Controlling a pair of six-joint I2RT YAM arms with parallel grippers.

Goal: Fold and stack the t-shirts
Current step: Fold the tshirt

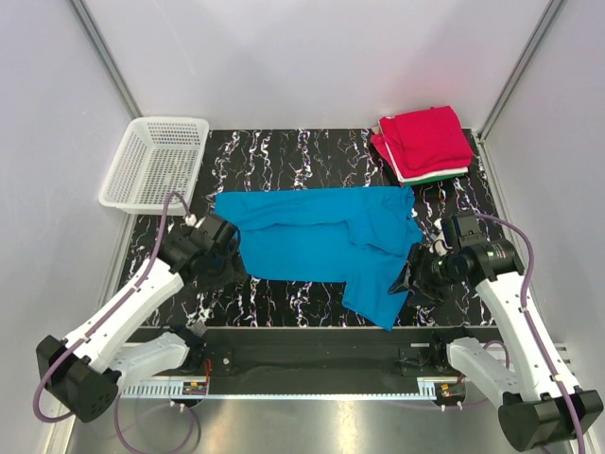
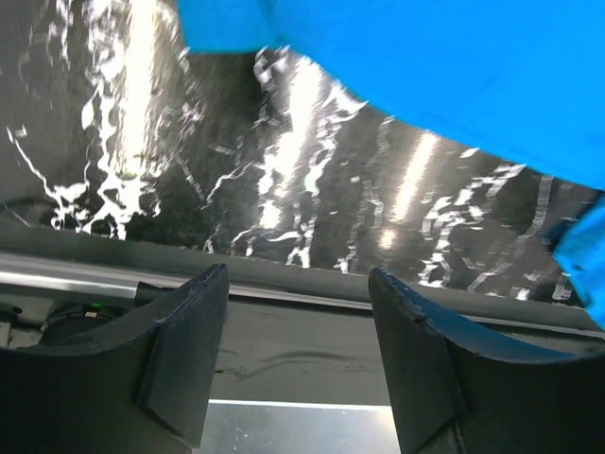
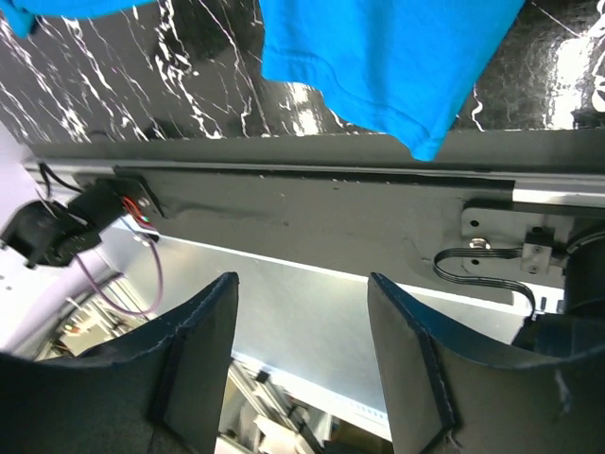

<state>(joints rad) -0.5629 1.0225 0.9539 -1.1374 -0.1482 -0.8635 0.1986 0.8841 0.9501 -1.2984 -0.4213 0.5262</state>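
Note:
A bright blue t-shirt (image 1: 321,241) lies spread and rumpled across the middle of the black marbled table (image 1: 284,161), one flap hanging toward the front edge. At the back right is a stack of folded t-shirts (image 1: 425,142), red on top with green and white edges below. My left gripper (image 1: 227,257) sits at the blue shirt's left edge, open and empty (image 2: 298,284), with the blue cloth (image 2: 425,57) beyond its tips. My right gripper (image 1: 406,279) is at the shirt's right side, also open and empty (image 3: 302,284), with the blue hem (image 3: 378,57) beyond it.
A white plastic mesh basket (image 1: 156,163) stands at the back left corner. White walls close in the table on three sides. The metal front rail (image 3: 312,203) and the arm bases run along the near edge.

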